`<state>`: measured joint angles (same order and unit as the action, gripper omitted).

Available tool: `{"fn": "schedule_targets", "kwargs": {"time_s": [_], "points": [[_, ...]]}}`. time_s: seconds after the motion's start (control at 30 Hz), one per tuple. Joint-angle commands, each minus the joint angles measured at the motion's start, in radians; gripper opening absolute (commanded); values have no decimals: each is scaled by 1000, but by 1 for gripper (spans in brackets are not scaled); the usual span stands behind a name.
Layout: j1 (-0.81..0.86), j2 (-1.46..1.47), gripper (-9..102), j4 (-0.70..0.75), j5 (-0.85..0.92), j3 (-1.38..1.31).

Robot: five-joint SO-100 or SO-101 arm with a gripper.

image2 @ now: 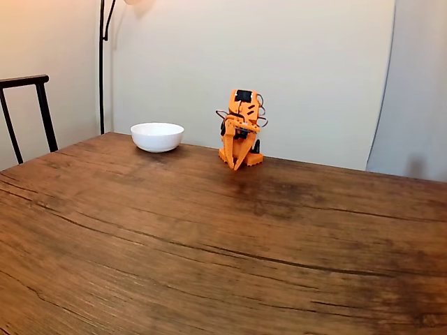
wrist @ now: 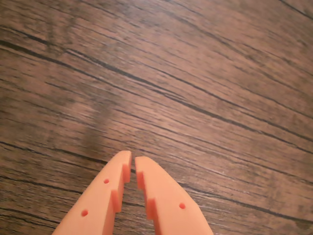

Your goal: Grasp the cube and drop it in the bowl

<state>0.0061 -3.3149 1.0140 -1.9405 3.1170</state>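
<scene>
The white bowl point(image2: 157, 136) stands on the wooden table point(image2: 209, 237) at the far left, a short way left of the orange arm point(image2: 241, 129). The arm is folded over its base at the table's far edge, with my gripper point(image2: 236, 164) pointing down at the wood. In the wrist view the two orange fingers point(wrist: 111, 191) come up from the bottom edge. My gripper point(wrist: 133, 159) is shut, its tips nearly touching, with nothing between them and bare wood grain below. The cube is out of view.
A dark chair back point(image2: 28, 112) stands past the table's left edge. A thin black lamp pole point(image2: 102, 63) rises behind the bowl against the pale wall. The table's wide front stretch is bare wood.
</scene>
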Motion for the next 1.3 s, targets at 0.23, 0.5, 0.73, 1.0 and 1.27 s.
{"fn": "schedule_targets", "kwargs": {"time_s": [0.23, 0.5, 0.73, 1.0, 1.27], "points": [[8, -6, -1, 166, 2, -6], [9, -6, 0, 264, 0, -6], [52, -3, -1, 267, 2, -6], [133, -3, -1, 311, 3, -6], [135, -6, 0, 339, 2, -6]]}}
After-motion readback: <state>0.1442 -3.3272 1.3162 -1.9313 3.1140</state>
